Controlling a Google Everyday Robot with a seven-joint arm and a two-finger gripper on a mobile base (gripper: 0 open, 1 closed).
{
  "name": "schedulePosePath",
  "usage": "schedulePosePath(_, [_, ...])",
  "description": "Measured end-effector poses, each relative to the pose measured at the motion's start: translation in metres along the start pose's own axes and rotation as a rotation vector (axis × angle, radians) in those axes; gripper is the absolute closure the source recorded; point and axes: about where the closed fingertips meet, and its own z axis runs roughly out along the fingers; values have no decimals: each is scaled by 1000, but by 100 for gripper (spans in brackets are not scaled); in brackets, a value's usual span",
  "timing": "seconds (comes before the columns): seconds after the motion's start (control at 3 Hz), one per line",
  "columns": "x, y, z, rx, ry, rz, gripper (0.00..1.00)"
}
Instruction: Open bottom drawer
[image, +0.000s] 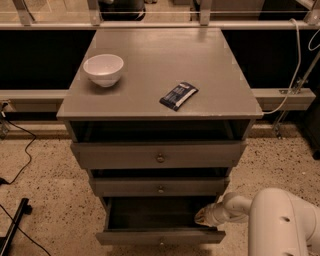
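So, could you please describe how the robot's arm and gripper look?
The arm is a smooth, off-white rounded shell, bulky at lower right with small dark dots, narrowing through a ball-like joint. The gripper, pale with a tan tinge, sits at the bottom drawer's right end.

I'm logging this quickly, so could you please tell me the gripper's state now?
The gripper is at the right of the open bottom drawer; state cannot be told.

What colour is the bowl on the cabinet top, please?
The bowl is white, best seen in the camera view; the pincer sits in the open bottom drawer.
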Motion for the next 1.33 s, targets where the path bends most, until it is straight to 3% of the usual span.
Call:
schedulePosePath(0.67, [20, 17, 20, -120, 20, 42, 83])
schedulePosePath(1.33, [20, 80, -27, -205, 6, 144, 82])
